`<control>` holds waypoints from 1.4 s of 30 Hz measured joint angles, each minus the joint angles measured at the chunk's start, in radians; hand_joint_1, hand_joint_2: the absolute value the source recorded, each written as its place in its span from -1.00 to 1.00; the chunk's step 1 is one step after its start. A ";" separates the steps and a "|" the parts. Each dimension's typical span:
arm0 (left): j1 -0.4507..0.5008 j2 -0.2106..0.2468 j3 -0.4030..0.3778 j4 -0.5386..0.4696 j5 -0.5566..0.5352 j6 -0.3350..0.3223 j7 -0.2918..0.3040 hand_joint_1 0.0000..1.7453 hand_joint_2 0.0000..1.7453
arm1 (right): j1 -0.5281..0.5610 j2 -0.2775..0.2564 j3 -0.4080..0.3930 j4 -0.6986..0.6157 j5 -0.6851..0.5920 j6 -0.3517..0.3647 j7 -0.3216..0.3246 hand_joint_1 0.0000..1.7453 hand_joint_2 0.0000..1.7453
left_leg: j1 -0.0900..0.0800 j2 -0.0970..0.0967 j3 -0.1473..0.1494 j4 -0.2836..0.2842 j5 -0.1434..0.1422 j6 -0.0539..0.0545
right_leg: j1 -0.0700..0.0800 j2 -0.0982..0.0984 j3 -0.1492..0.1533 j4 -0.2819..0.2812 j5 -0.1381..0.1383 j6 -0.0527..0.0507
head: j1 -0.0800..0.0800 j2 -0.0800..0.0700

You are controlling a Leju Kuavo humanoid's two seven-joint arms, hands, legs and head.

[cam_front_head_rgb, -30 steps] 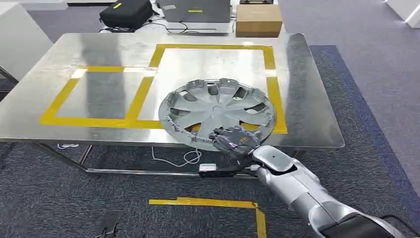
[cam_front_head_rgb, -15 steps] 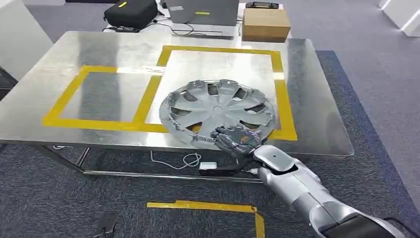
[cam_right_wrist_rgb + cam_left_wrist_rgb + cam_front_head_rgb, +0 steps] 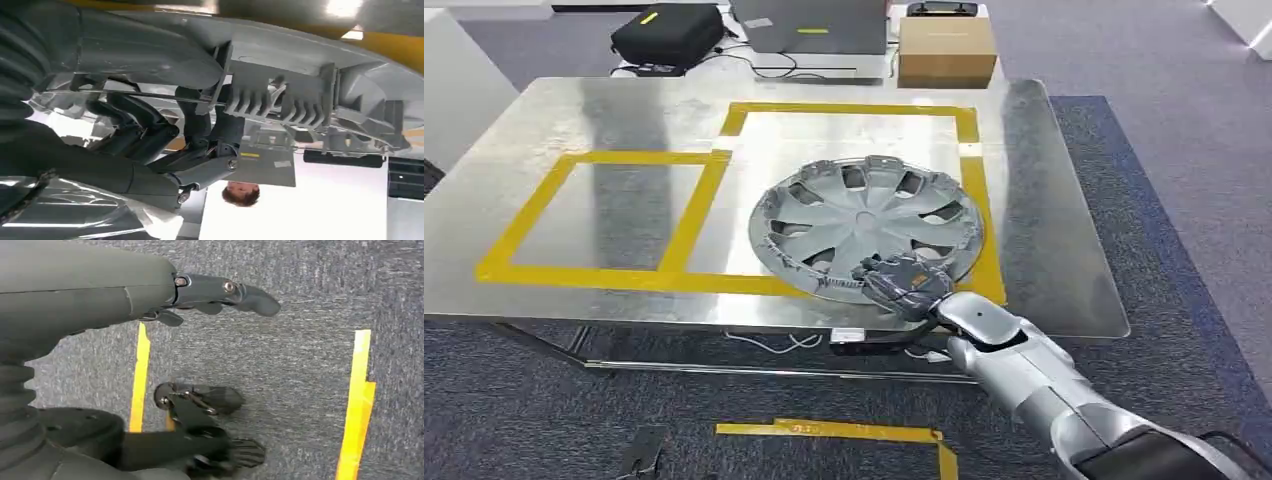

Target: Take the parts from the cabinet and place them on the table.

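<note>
A silver hubcap [image 3: 869, 230] lies face down, a little tilted, on the steel table [image 3: 614, 110], inside the larger yellow-taped rectangle [image 3: 854, 108]. My right hand [image 3: 902, 285] grips its near rim, close to the table's front edge. From the right wrist, the dark fingers [image 3: 205, 125] curl around the ribbed edge of the hubcap [image 3: 310, 65], with the thumb on the other side. My left hand [image 3: 90, 300] hangs over the grey carpet with fingers apart and holds nothing.
A smaller taped rectangle [image 3: 524, 215] marks the table's left half. Beyond the far edge sit a cardboard box [image 3: 946, 47], a black bag [image 3: 667, 32] and a grey case [image 3: 809, 25]. Cables and a small box [image 3: 859, 340] lie under the table. Yellow tape [image 3: 854, 432] marks the floor.
The camera has shifted and the table sits lower in the picture. The hubcap, still in my right hand, now lies farther in from the front edge.
</note>
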 joint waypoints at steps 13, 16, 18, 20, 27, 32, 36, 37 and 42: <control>0.002 0.001 0.000 0.000 -0.001 0.001 -0.006 -1.00 1.00 | -0.024 -0.018 0.020 0.037 0.067 0.021 0.074 1.00 1.00 | -0.002 0.001 0.046 -0.264 0.153 0.041 | 0.003 0.011 0.028 0.043 -0.085 0.042 | 0.005 0.000; 0.001 0.001 0.000 0.000 -0.001 -0.001 -0.011 -1.00 1.00 | -0.023 -0.031 0.021 0.061 0.077 0.017 0.096 1.00 1.00 | -0.003 0.002 0.046 -0.264 0.149 0.049 | 0.002 0.011 -0.101 0.284 -0.186 0.050 | 0.007 0.000; 0.002 0.002 0.000 0.000 0.000 -0.009 -0.012 -1.00 1.00 | -0.024 -0.036 0.023 0.076 0.081 0.016 0.109 1.00 1.00 | -0.003 0.002 0.048 -0.264 0.147 0.049 | 0.002 0.010 -0.128 0.315 -0.168 0.050 | 0.007 0.000; 0.002 0.001 -0.002 0.000 -0.012 -0.009 -0.011 -1.00 1.00 | -0.031 -0.040 0.025 0.088 0.086 0.015 0.113 1.00 1.00 | -0.003 0.000 0.053 -0.264 0.146 0.049 | 0.002 0.010 -0.056 0.163 -0.078 0.043 | 0.007 0.000; 0.003 0.000 -0.018 0.000 -0.027 -0.005 -0.011 -1.00 1.00 | -0.047 -0.051 0.029 0.113 0.089 0.011 0.124 -1.00 -1.00 | -0.005 -0.009 0.056 -0.263 0.145 0.012 | 0.006 0.009 0.045 -0.015 -0.022 0.005 | 0.007 0.000; 0.006 0.001 -0.018 0.000 -0.021 0.031 -0.021 -1.00 -1.00 | -0.043 -0.053 0.029 0.125 0.099 -0.006 0.127 -1.00 -1.00 | 0.002 -0.003 -0.064 0.037 -0.018 -0.007 | 0.001 0.007 0.045 -0.017 -0.020 -0.005 | -0.001 0.000; 0.006 0.003 -0.018 0.000 -0.020 0.037 -0.020 -1.00 -1.00 | -0.044 -0.055 0.029 0.130 0.112 -0.006 0.141 -1.00 -1.00 | 0.007 -0.001 0.040 -0.147 0.094 -0.007 | 0.000 0.013 0.051 -0.015 -0.023 0.000 | -0.001 0.000; 0.006 0.003 -0.018 0.000 -0.020 0.037 -0.020 -1.00 -1.00 | -0.045 -0.056 0.029 0.131 0.112 -0.006 0.141 -1.00 -1.00 | 0.008 0.002 0.089 -0.237 0.121 -0.006 | 0.001 0.013 0.053 -0.013 -0.025 0.005 | -0.001 0.000; 0.004 0.001 -0.018 0.000 -0.020 0.037 -0.020 -1.00 -1.00 | -0.045 -0.061 0.029 0.134 0.126 -0.006 0.147 -1.00 -1.00 | 0.000 0.000 0.097 -0.264 0.112 0.031 | 0.003 0.018 0.051 -0.018 -0.023 0.039 | 0.000 0.000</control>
